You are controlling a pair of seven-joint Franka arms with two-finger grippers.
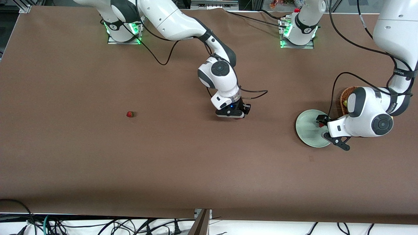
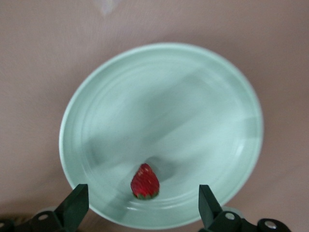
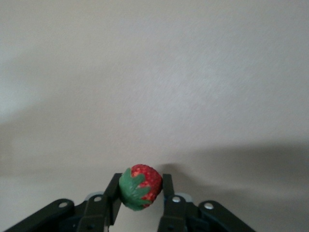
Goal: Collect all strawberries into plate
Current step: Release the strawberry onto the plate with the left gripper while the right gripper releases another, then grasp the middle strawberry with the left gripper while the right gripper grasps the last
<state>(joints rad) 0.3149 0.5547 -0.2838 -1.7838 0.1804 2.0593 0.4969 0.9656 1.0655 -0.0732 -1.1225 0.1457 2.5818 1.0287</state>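
Strawberries sit in three places. One strawberry lies on the pale green plate at the left arm's end of the table, between the spread fingers of the left gripper — released, nothing in its grasp, hovering over the plate. A second strawberry is clamped between the fingers of the right gripper, low over the middle of the brown table. The third berry rests alone on the cloth toward the right arm's end. A wicker basket stands just beside the plate — partly hidden by the left arm.
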